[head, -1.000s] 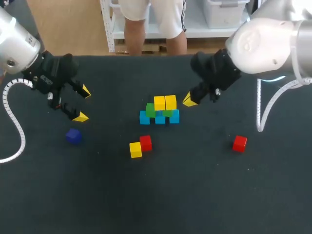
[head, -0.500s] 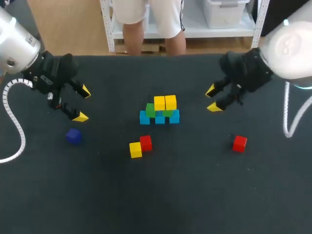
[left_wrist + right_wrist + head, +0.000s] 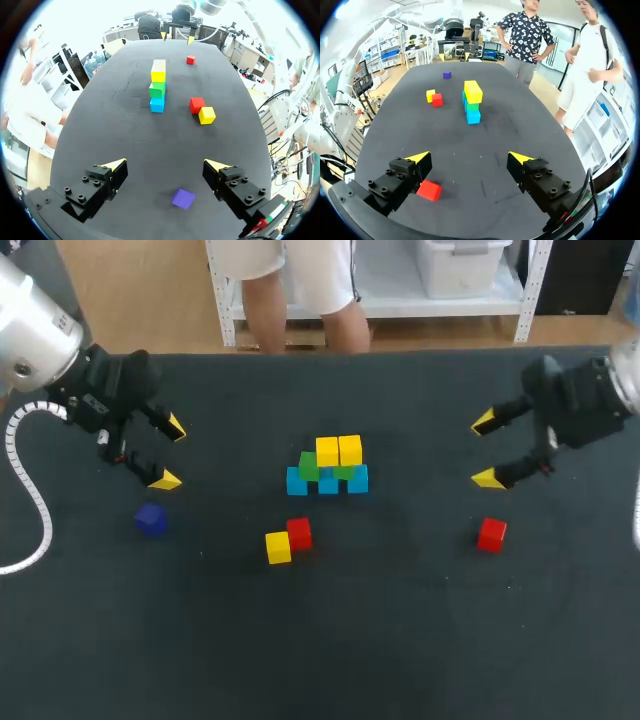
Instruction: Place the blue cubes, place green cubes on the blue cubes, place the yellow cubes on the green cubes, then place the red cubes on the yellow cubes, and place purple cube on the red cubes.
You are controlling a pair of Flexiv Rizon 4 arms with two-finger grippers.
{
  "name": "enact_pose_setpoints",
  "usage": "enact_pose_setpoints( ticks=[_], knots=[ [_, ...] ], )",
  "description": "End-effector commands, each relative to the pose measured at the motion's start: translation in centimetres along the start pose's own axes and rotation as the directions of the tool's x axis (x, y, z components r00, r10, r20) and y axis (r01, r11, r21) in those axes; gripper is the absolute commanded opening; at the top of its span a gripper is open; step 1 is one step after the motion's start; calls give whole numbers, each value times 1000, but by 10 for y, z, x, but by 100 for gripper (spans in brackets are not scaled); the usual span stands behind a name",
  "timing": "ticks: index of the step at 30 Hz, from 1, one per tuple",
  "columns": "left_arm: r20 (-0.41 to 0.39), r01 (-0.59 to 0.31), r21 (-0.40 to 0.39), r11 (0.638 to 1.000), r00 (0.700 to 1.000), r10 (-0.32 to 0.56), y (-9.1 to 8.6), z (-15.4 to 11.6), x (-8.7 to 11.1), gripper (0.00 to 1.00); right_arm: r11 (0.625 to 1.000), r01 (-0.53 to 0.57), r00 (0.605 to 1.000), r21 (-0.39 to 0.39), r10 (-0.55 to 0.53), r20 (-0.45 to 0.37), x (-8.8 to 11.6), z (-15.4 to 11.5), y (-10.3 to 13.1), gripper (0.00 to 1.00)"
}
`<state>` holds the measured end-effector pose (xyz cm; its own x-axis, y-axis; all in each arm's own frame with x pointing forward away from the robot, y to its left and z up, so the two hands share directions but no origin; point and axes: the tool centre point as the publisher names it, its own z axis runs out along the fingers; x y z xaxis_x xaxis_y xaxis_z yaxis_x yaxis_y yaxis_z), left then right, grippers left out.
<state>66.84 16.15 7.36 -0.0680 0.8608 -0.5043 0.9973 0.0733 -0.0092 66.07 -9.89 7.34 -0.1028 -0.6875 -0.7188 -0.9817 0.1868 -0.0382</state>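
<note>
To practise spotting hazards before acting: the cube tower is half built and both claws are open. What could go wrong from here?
The loose yellow cube touches a red cube; a claw closing on one may shove the other.
The stacked yellow cubes sit high on a narrow base; pressing another cube on could topple them.
The other red cube lies by one finger of the right claw, not centred; descending straight might hit it.

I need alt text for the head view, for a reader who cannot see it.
A cube stack stands mid-table: blue cubes below, green cubes above, two yellow cubes on top. Loose, nearer the robot: a yellow cube beside a red cube, a second red cube, a purple cube. The left gripper and right gripper hover open, empty.
</note>
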Motion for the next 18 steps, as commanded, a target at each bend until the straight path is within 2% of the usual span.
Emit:
enact_pose_setpoints(
  ticks=[1, 9, 18],
  knots=[
    [6, -4, -2, 1000, 1000, 4, -1, 0, 2, 100, 1000, -2, 1000, 9, 2, -1, 7, -12, 7, 100],
    [6, -4, -2, 1000, 1000, 4, -1, 0, 2, 100, 1000, 11, 1000, -5, -11, -10, 10, -17, 10, 100],
    [1, -17, -36, 999, 1000, 18, -27, 11, -21, 100, 1000, 11, 1000, -5, -11, -10, 10, -17, 10, 100]
  ],
)
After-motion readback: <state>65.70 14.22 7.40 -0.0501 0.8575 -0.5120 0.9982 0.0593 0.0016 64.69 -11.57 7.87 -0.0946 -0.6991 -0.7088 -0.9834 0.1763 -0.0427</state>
